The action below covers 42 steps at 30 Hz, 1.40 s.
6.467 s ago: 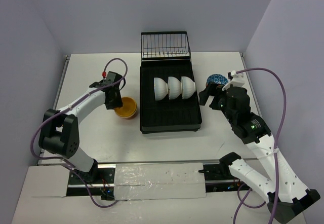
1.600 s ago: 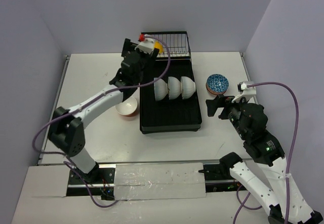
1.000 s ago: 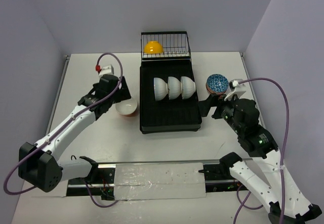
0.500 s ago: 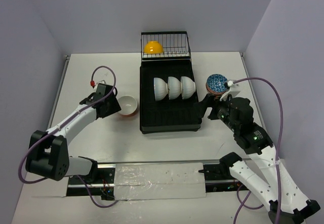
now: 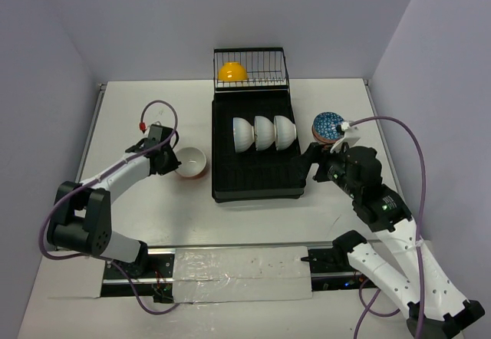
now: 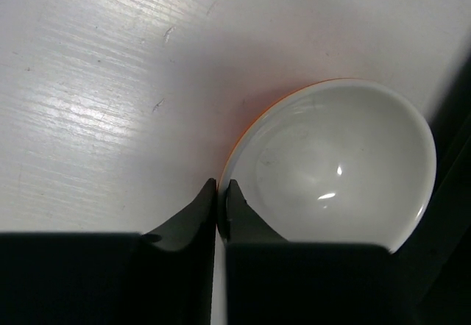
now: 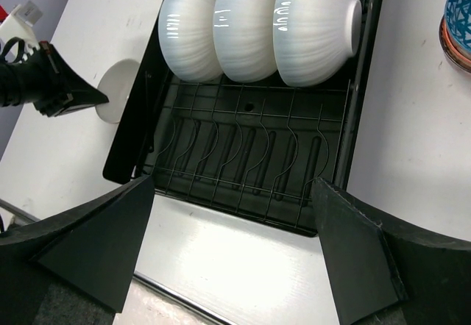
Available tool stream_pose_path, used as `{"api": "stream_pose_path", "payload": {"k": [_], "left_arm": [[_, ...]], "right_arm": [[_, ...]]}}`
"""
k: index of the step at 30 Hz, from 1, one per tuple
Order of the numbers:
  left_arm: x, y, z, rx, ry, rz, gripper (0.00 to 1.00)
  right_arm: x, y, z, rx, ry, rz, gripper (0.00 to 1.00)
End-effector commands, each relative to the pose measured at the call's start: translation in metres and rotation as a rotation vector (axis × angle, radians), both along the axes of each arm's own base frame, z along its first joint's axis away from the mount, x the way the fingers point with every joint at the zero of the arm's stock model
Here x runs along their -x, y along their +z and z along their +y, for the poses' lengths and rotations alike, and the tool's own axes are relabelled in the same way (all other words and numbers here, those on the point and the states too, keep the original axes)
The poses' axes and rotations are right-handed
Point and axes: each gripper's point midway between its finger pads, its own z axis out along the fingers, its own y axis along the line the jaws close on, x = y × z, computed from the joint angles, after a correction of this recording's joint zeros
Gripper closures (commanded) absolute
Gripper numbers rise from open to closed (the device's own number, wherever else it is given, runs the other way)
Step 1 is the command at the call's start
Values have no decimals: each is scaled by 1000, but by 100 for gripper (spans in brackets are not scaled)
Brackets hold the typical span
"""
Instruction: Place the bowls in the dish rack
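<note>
White tabletop [image 6: 96, 82]: left fingers [image 6: 193, 218] pinch orange bowl [image 6: 331, 163] at rim; right fingers [image 7: 99, 244] spread wide.

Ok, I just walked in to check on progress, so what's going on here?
Bowls are being loaded into the dish rack. Three white bowls stand on edge in it and a yellow bowl sits upside down in its wire basket. The left arm has its jaws pinched on the rim of the orange bowl, which rests on the table beside the rack. The right arm hangs with jaws open near the stacked blue patterned bowls, not touching them.
</note>
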Motion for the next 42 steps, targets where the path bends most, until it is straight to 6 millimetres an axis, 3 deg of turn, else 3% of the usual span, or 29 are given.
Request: {"api": "stream_pose_path", "payload": {"k": [1,4,11,14,15,20,24,30,35,42], "left_arm": [[-19,23,-4,12,-18,-74,98],[-21,39,-1,-6,-28,-106,100],[-19,114,3,-40,-59,-254,100],[-15,146,-8,-44,-107,-332,100],[-13,159,-20,-35,-137,-362,100],[-2,192,-52,-50,-181,-424,100],[4,204,-79,-45,-225,-442,100],[6,221,-100,-36,-259,-469,100],[6,230,-112,-28,-285,-480,100],[4,233,-113,-52,-305,-486,100]], "right_arm": [[-5,15,6,-13,31,-57,5],[-6,25,13,-26,64,-70,7],[-16,46,39,-57,133,-28,14],[-21,53,55,-33,167,11,17],[-22,55,60,-24,177,20,18],[-27,62,101,26,256,91,24],[-37,63,134,35,276,146,31],[-50,50,162,87,270,212,37],[-63,36,172,121,246,241,46],[-79,33,179,133,200,243,55]]}}
